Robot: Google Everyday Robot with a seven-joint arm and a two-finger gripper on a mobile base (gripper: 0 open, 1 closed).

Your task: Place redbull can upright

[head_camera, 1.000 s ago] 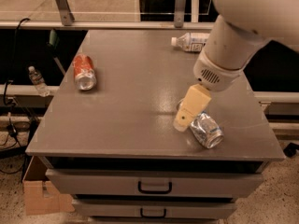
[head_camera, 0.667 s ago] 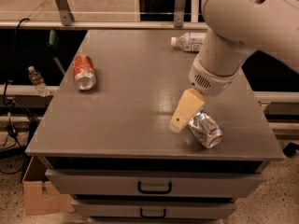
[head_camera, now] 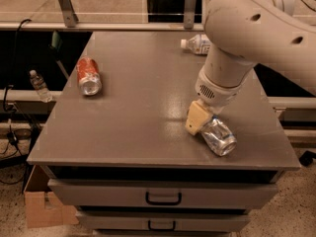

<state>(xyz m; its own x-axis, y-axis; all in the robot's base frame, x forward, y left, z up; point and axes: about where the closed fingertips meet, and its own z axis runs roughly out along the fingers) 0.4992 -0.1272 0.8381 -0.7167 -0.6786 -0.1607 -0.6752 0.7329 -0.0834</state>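
I see a grey table [head_camera: 138,132] with drawers beneath it, filling most of the frame. The redbull can [head_camera: 219,137] lies on its side at the lower right of the table, near the front edge, with its silver end facing the lower right (its side looks dented). The gripper [head_camera: 199,121] comes down from the big white arm [head_camera: 247,28] at the upper right, and its cream-coloured tip touches the can's upper left end. I cannot tell whether the jaws are released or clenched on the can. A red soda can [head_camera: 89,76] lies on its side at the upper left of the table, well apart. A clear plastic bottle [head_camera: 196,44] lies at the far edge, partly behind the arm.
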